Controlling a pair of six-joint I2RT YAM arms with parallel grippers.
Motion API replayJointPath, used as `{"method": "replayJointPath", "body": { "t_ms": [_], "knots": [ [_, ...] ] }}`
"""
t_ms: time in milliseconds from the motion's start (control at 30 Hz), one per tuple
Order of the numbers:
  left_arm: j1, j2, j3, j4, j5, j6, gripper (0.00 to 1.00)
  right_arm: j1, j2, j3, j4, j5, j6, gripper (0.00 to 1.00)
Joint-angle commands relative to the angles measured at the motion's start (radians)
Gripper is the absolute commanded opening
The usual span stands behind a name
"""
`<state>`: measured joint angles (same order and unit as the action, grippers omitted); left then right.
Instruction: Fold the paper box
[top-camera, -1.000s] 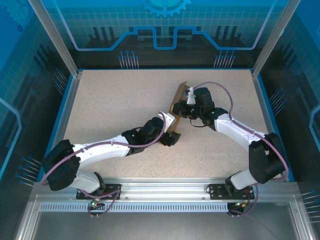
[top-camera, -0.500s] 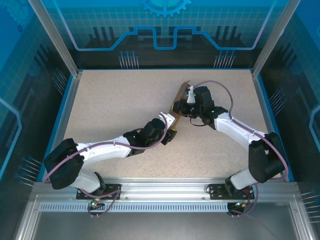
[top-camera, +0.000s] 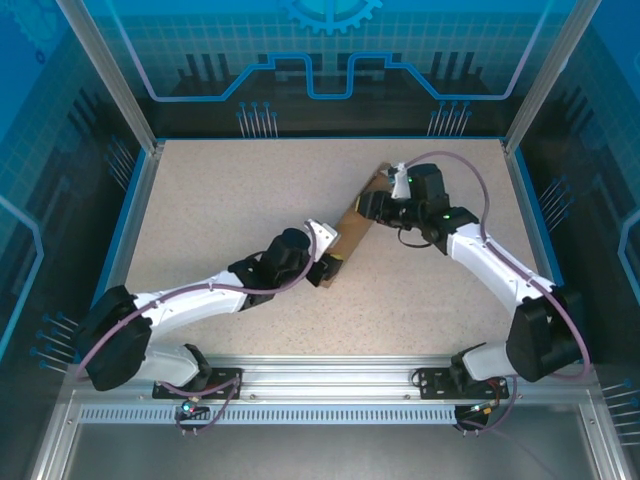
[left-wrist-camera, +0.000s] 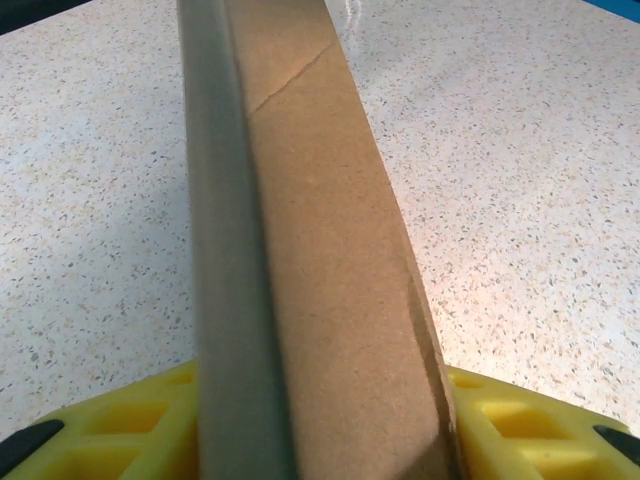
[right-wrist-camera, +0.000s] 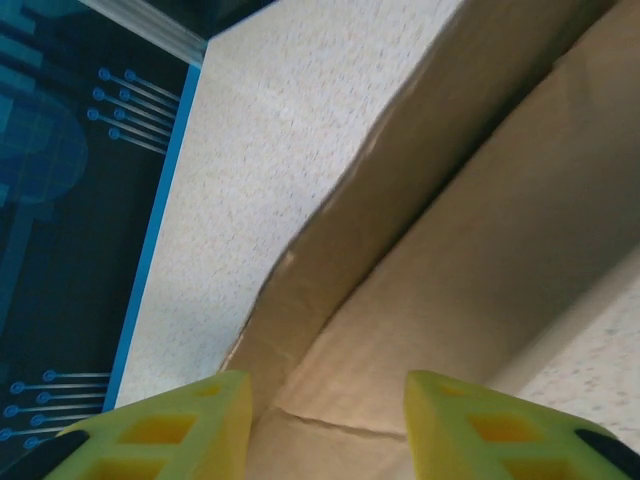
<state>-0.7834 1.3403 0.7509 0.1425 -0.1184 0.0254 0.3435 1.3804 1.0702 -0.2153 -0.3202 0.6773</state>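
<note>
Mid-frame, the left gripper (top-camera: 325, 263) is clamped on the lower end of the paper box (top-camera: 356, 221). The right gripper (top-camera: 379, 203) straddles its upper end, fingers apart.

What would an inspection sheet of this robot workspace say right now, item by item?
Surface: speckled beige tabletop, flat.
Job's things: plain brown cardboard box, folded narrow, slanting between the two arms.
Clutter: nothing seen.
Grippers: left gripper has its yellow fingers closed on the box's near end; right gripper is at the far end, fingers apart with cardboard between them, grip cannot be judged.
Cables: purple cables loop along both arms.
Surroundings: blue-lit wall panels around the table, aluminium rail at the arm bases.
</note>
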Motion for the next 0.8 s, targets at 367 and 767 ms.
{"method": "replayJointPath", "body": {
  "t_ms": [367,767],
  "knots": [
    [0.304,-0.117,0.017,-0.066,0.484,0.258,0.29,-0.166,-0.001,0.220,-0.201,-0.032,-0.601,0.55],
    [0.514,-0.082,0.125,-0.272,0.904,0.538,0.28,-0.181,-0.065,0.160,-0.168,0.003,-0.905,0.54]
  ]
}}
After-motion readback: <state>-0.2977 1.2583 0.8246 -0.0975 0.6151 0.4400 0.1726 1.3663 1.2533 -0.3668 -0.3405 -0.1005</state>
